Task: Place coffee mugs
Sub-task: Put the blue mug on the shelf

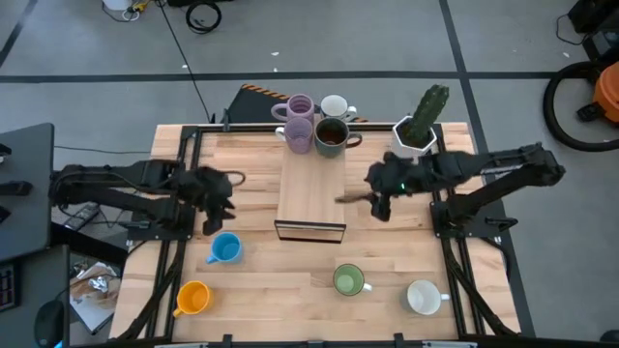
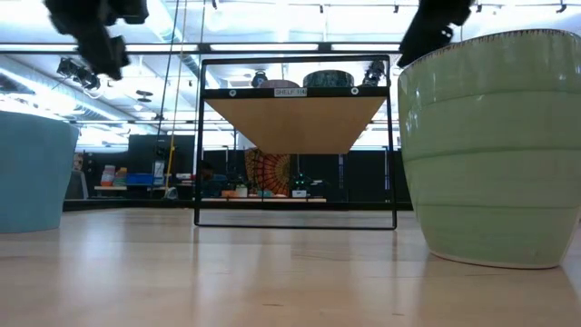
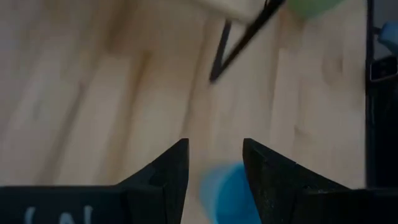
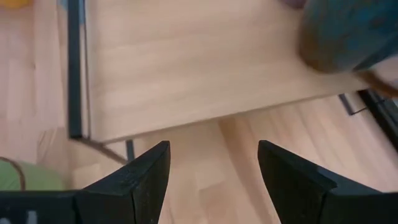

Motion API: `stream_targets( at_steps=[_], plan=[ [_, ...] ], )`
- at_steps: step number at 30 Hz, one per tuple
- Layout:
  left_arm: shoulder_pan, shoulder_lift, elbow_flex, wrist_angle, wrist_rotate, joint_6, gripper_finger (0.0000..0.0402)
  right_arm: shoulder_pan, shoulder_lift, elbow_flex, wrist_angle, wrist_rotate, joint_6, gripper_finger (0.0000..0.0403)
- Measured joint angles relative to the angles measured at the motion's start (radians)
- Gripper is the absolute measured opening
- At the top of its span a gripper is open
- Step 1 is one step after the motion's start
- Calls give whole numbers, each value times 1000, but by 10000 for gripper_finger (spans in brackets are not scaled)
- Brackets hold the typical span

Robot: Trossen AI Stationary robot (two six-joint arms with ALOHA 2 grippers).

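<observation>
Two lilac mugs, a white mug and a grey-green mug stand at the far end of a wooden shelf. On the table stand a blue mug, an orange mug, a green mug and a white mug. My left gripper hangs open left of the shelf, above and just far of the blue mug. My right gripper hangs part open at the shelf's right side, holding nothing.
A white planter with a cactus stands at the back right, close behind my right arm. The shelf's black frame stands mid-table. Bare wood lies between the front mugs and along the near edge.
</observation>
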State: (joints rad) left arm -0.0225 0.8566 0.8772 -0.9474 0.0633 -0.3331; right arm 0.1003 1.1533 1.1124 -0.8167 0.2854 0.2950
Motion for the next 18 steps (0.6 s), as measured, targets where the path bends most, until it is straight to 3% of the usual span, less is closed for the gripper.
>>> stream_targets(
  at_steps=[10, 18],
  plan=[
    [-395, 1, 0, -95, -228, -438, 155, 223, 6, -80, 95, 145, 157, 249],
    [-647, 55, 0, -128, -256, -781, 155, 324, 10, -139, 152, 256, 226, 249]
  ],
)
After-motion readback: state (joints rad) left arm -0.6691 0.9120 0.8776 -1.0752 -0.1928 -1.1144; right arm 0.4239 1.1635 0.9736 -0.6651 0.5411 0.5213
